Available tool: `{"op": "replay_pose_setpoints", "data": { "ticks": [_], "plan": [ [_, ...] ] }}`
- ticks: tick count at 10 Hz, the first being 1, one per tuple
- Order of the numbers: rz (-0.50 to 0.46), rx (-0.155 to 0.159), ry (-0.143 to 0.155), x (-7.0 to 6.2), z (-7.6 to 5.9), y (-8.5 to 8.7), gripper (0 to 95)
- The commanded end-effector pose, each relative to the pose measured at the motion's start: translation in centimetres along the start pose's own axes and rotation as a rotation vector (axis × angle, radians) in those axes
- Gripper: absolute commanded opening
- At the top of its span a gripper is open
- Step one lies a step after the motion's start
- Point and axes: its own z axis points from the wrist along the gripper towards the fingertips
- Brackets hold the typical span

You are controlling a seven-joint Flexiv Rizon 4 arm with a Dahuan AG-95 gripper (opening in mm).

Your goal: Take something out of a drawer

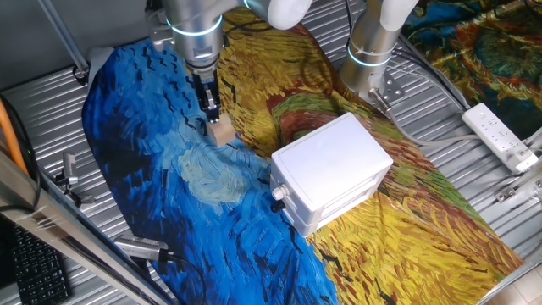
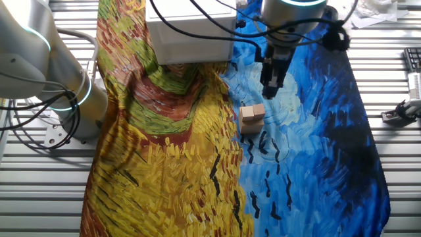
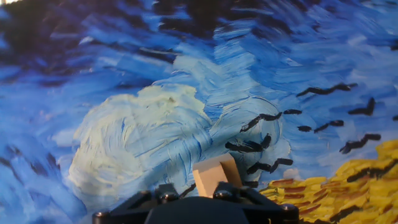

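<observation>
A small white cabinet [image 1: 330, 165] stands on the painted cloth, and its drawer [image 1: 326, 207] front carries a small round knob [image 1: 277, 195]. The drawer looks pushed in. In the other fixed view the cabinet [image 2: 191, 36] sits at the top edge. A small wooden block [image 1: 222, 132] [image 2: 252, 116] [image 3: 214, 175] lies on the blue part of the cloth. My gripper [image 1: 211, 110] [image 2: 271, 89] hangs well above the block, apart from it. Its fingers are about half open with nothing between them. The hand view shows the block just ahead of the hand, with the fingertips in sight at the bottom edge.
The cloth [image 1: 169, 195] covers a ribbed metal table [image 1: 51, 110]. The arm's base [image 1: 366, 68] stands behind the cabinet. A white power strip [image 1: 500, 135] lies at the right. Metal clamps [image 1: 140, 248] sit at the front left edge.
</observation>
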Motion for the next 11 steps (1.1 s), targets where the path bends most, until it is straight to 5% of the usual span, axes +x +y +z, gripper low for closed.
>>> {"op": "replay_pose_setpoints", "data": {
  "ticks": [1, 8, 11],
  "plan": [
    [0.007, -0.002, -0.002, 0.0, 0.0, 0.0, 0.0],
    [-0.004, -0.016, 0.009, 0.4, -0.8, 0.7, 0.0],
    [-0.049, -0.010, 0.021, 0.4, -0.6, 4.7, 0.0]
  ]
}}
